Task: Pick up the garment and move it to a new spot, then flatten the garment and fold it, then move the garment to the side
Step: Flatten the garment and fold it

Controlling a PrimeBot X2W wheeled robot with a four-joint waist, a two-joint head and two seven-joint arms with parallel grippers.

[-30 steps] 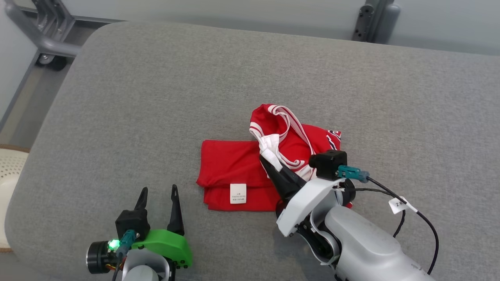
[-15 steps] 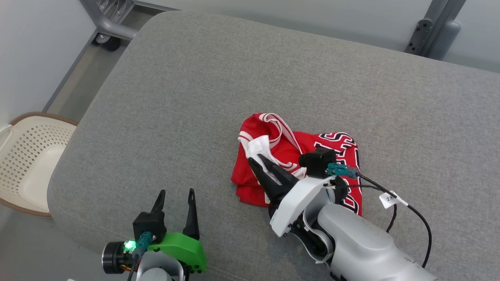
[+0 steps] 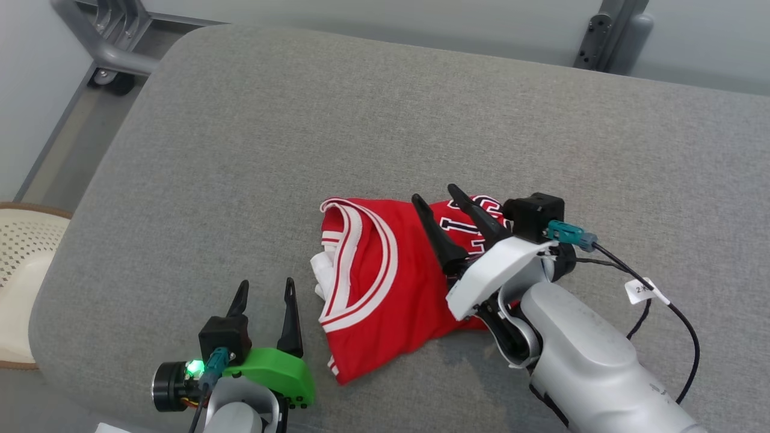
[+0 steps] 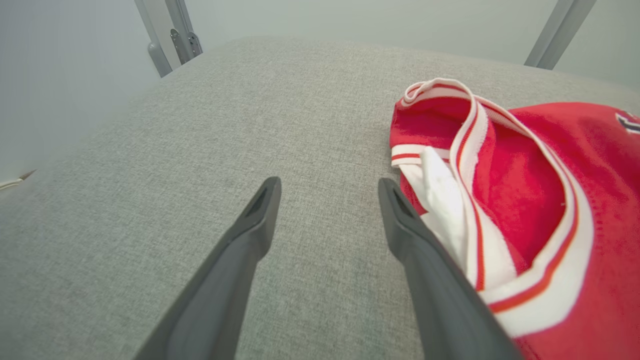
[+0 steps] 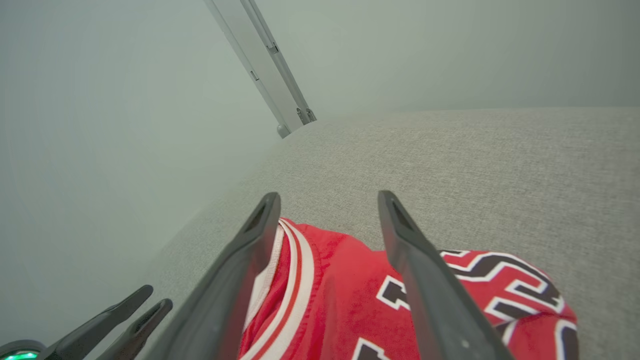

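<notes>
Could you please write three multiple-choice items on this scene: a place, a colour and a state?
1. Relative to the jersey, the left gripper sits: A. on top B. at its left C. beyond it
2. The jersey's trim is: A. blue B. white with red stripes C. yellow
3. The right gripper is: A. shut on the jersey B. shut, empty C. open
1 B: bare cushion lies between its fingers. 2 B: striped white bands edge the opening. 3 C: its fingers stand apart.

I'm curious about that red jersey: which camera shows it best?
The head view: nearly all the red jersey lies on the grey cushion. The left wrist view shows its striped trim; the right wrist view, its lettering.
</notes>
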